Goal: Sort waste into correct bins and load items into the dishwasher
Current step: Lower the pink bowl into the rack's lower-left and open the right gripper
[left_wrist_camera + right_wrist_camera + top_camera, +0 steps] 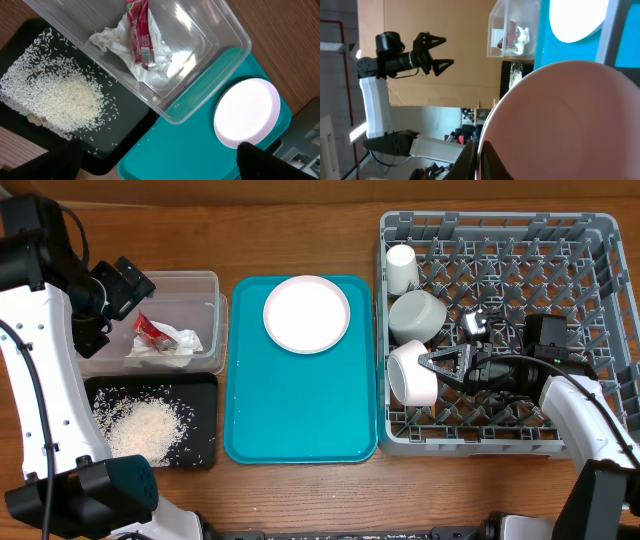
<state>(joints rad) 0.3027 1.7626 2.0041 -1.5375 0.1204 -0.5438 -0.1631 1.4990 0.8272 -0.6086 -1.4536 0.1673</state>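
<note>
- the right pincer [438, 366] is clenched on the rim of a whitish bowl [412, 373]. in the right wrist view we see its fingertips [472, 152] closed together on the bowl's edge.
- that bowl sits tipped on its side at the left edge of the dish rack [600, 240], among the pegs. whether it already rests on them we cannot tell.
- just behind it in the rack stand the second bowl [416, 316] and, in the far left corner, the cup [402, 268].
- the left pincer [122, 288] is released, jaws wide, and grasps nothing. it hovers above the clear tub [195, 280].
- in the tub lie the napkin [150, 65] and, on top of it, the wrapper [139, 35].
- the black tray [200, 385] lies right beside the tub, on its near side, and holds the rice [145, 425] in a loose heap.
- well apart from both pincers, the plate [306, 313] lies flat at the far end of the teal tray [300, 410], which sits on the tabletop [300, 230] between the bins and the rack.
- our reading is that the waste looks sorted, and the cup and both bowls are in the rack, one bowl not yet let go.
- the plate is left to load. we cannot find the chopsticks in any view.
</note>
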